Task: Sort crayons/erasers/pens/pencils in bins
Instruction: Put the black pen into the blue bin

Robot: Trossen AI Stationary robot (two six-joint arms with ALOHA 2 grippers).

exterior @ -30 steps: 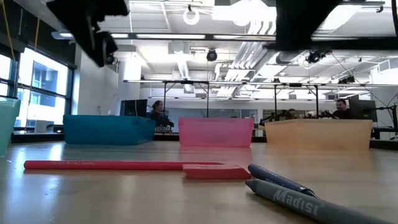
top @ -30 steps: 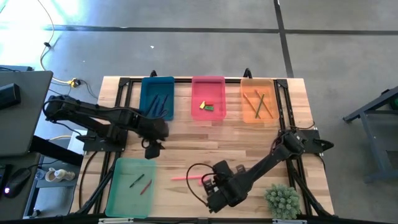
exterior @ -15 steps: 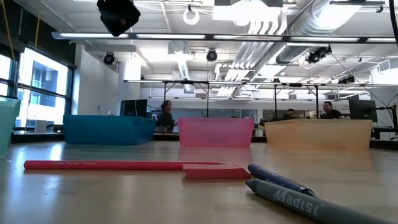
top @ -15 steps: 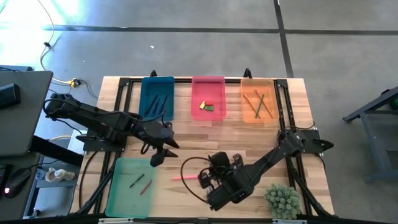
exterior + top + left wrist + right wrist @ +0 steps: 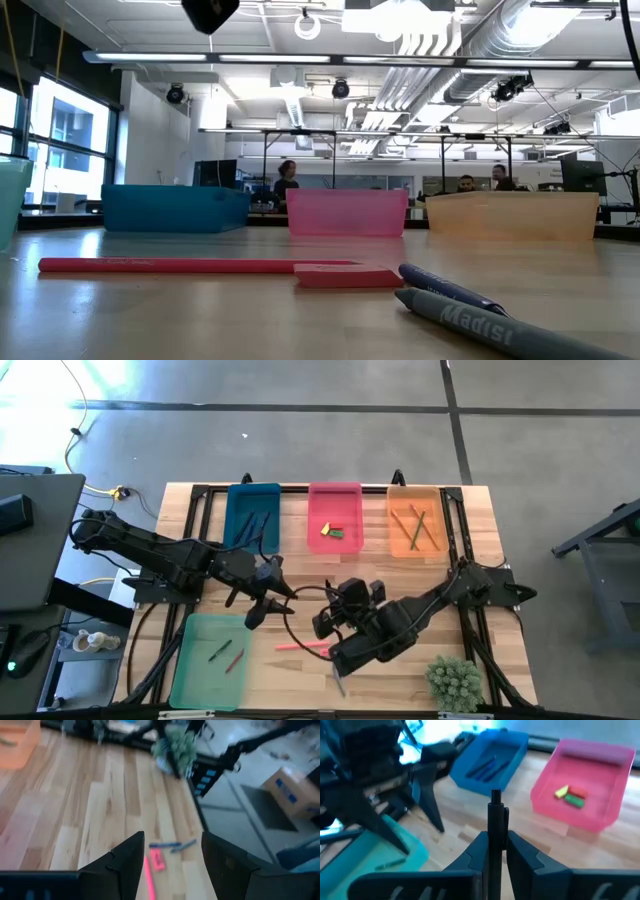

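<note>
Right fingers (image 5: 485, 851) pinch a slim black pen (image 5: 495, 815).

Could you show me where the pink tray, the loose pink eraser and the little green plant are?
pink tray (image 5: 350, 493): high view, bare floor near its far end.
pink eraser (image 5: 345, 275): low view, its front face.
green plant (image 5: 455, 682): high view, middle of its leaves.
</note>
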